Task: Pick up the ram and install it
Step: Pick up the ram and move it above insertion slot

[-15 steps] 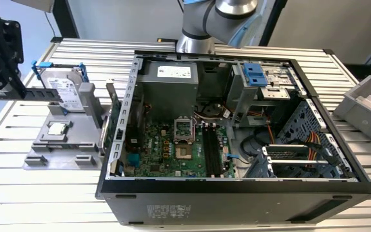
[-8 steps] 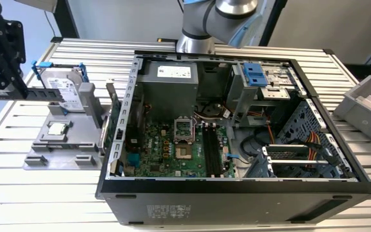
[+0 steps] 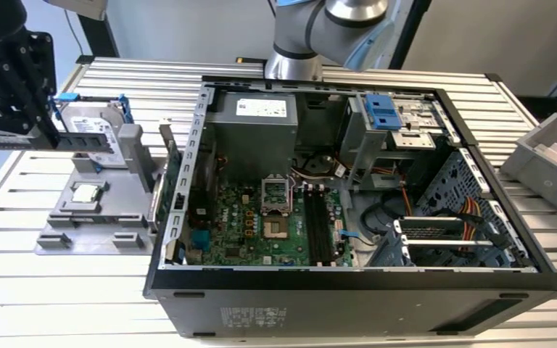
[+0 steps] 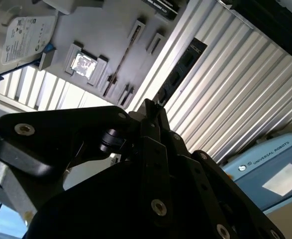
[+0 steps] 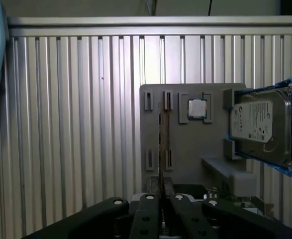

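Tool point(image 3: 8, 129) is clamped on the ram point(image 3: 70, 140), holding it aloft near the gray tray point(image 3: 104, 221), outside the open case point(image 3: 356, 279). Gripped by 1 thin edge, the ram could twist or slip and clip the case wall.

The pincer point(image 3: 8, 130), clamped on the ram point(image 3: 75, 138), hangs in open air above the holder tray point(image 3: 85, 235), with the upright hard drive point(image 3: 104, 116) near it. The case point(image 3: 356, 290) lies open on top, and its side wall rises between the tray and the motherboard. The memory slots point(image 3: 320, 225) lie bare, hemmed by cables point(image 3: 380, 217) and the drive cage point(image 3: 394, 119) toward the exterior view's right.
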Available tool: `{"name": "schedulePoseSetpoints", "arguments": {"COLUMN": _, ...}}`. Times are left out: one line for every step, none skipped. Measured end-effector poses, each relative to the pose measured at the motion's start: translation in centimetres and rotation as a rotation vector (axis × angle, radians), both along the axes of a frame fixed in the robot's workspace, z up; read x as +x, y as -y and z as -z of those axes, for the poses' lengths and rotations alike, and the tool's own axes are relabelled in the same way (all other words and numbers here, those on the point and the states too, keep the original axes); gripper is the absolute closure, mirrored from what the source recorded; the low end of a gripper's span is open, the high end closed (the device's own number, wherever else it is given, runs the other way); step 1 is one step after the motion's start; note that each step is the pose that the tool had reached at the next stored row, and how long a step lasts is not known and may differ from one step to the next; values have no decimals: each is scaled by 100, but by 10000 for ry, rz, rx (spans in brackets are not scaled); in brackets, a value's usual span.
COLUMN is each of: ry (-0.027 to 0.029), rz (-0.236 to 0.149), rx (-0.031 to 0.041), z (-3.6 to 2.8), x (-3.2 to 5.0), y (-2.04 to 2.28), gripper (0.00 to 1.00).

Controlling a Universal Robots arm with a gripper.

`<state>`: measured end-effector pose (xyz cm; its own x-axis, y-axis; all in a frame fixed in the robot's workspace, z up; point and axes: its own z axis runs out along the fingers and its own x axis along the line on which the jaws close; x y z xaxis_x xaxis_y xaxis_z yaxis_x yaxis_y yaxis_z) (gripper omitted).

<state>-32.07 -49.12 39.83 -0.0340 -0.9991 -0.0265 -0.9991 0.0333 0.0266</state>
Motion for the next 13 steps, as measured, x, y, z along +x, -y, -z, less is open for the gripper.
{"name": "schedulePoseSetpoints", "arguments": {"ry": 0, "rz": 0, "rx": -1, "z": 0, "x": 16, "y": 0, "gripper": 100}}
{"name": "schedulePoseSetpoints", "arguments": {"ry": 0, "rz": 0, "rx": 0, "z": 0, "x": 28, "y": 0, "gripper": 100}}
{"name": "schedulePoseSetpoints", "arguments": {"ry": 0, "rz": 0, "rx": 0, "z": 0, "x": 37, "y": -1, "gripper": 100}}
{"name": "schedulePoseSetpoints", "arguments": {"ry": 0, "rz": 0, "rx": -1, "z": 0, "x": 46, "y": -2, "gripper": 100}}
{"name": "schedulePoseSetpoints", "arguments": {"ry": 0, "rz": 0, "rx": -3, "z": 0, "x": 53, "y": -4, "gripper": 100}}
{"name": "schedulePoseSetpoints", "arguments": {"ry": 0, "rz": 0, "rx": -6, "z": 0, "x": 60, "y": -7, "gripper": 100}}
{"name": "schedulePoseSetpoints", "arguments": {"ry": 0, "rz": 1, "rx": -8, "z": 0, "x": 67, "y": -10, "gripper": 100}}
{"name": "schedulePoseSetpoints", "arguments": {"ry": 0, "rz": 0, "rx": -10, "z": 0, "x": 73, "y": -13, "gripper": 100}}
{"name": "schedulePoseSetpoints", "arguments": {"ry": 0, "rz": 0, "rx": -11, "z": 0, "x": 79, "y": -16, "gripper": 100}}
{"name": "schedulePoseSetpoints", "arguments": {"ry": -1, "rz": -1, "rx": -13, "z": -1, "x": 88, "y": -18, "gripper": 100}}
{"name": "schedulePoseSetpoints", "arguments": {"ry": 0, "rz": 0, "rx": -13, "z": 0, "x": 95, "y": -21, "gripper": 100}}
{"name": "schedulePoseSetpoints", "arguments": {"ry": 0, "rz": 0, "rx": -14, "z": 0, "x": 102, "y": -24, "gripper": 100}}
{"name": "schedulePoseSetpoints", "arguments": {"ry": -1, "rz": 0, "rx": -15, "z": -1, "x": 110, "y": -27, "gripper": 100}}
